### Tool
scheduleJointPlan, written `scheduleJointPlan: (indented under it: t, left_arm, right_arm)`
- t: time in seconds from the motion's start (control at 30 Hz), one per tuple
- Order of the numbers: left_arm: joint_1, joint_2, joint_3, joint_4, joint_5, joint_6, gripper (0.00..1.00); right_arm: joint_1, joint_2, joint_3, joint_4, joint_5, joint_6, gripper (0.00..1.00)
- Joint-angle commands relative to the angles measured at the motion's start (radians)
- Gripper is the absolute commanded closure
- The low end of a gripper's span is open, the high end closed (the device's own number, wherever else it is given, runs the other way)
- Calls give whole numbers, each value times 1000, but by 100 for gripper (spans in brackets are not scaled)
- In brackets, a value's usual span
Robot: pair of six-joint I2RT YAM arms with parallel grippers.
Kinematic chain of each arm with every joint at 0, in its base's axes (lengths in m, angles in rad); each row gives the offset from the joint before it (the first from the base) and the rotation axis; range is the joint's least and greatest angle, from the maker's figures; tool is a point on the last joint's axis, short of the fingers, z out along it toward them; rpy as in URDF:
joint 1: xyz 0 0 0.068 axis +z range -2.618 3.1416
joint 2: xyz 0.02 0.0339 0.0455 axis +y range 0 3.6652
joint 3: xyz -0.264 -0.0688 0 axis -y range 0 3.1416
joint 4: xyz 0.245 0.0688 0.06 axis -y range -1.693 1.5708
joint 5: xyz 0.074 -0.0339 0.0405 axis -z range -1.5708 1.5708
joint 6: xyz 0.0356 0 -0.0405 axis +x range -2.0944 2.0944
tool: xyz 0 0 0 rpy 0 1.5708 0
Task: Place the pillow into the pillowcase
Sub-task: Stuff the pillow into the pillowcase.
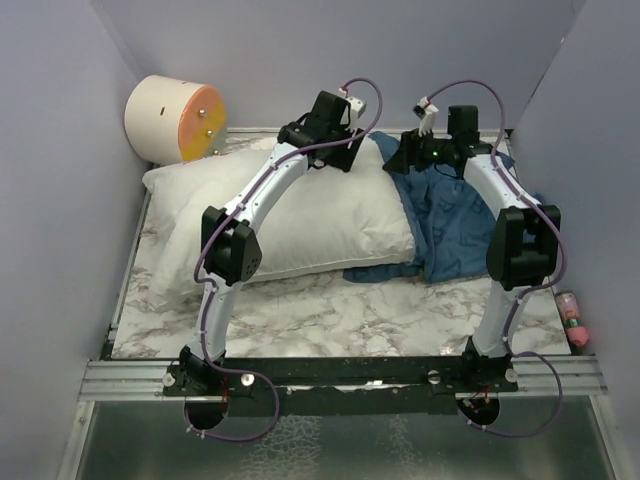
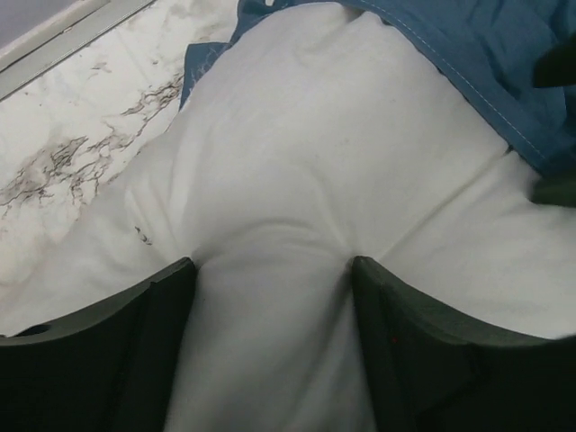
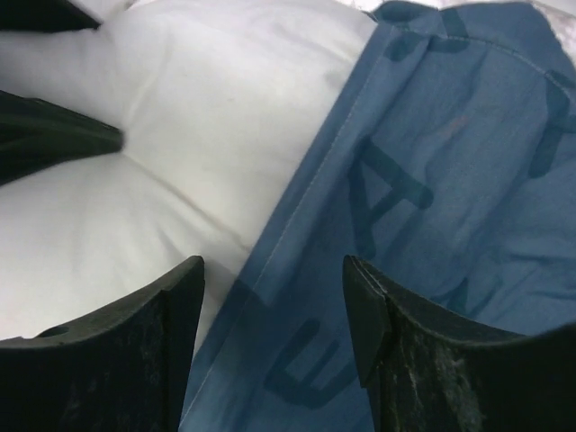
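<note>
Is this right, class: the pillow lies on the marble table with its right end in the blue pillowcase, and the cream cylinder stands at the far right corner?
One slip. The cream cylinder stands at the far left corner, as the top external view shows. The rest holds: the pillow lies on the marble table, its right end in the blue pillowcase.

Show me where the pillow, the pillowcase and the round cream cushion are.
pillow (image 1: 300,215): top external view, middle of its white top.
pillowcase (image 3: 468,180): right wrist view, blue printed fabric.
round cream cushion (image 1: 160,115): top external view, its cream side.
</note>
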Motion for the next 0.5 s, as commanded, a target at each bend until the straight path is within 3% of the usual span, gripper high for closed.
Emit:
scheduleJointPlan:
  t: [0.0,0.07,0.2,0.37,0.47]
  left_arm:
    - [-5,-29,-104,-54,135,19,46]
    - [-6,-45,-147,-37,190,11,71]
    - [-5,-100,-260,18,301,-3,100]
    - [-31,-267,-503,208,348,3,100]
    - [-62,-377,-659,353,342,39,100]
  right_arm:
    - [17,92,83,-29,89,20,39]
    - [17,110,89,-19,110,17,40]
    - [17,102,66,12,130,14,45]
    - [17,95,40,21,84,12,63]
    - [17,88,28,19,4,14,80]
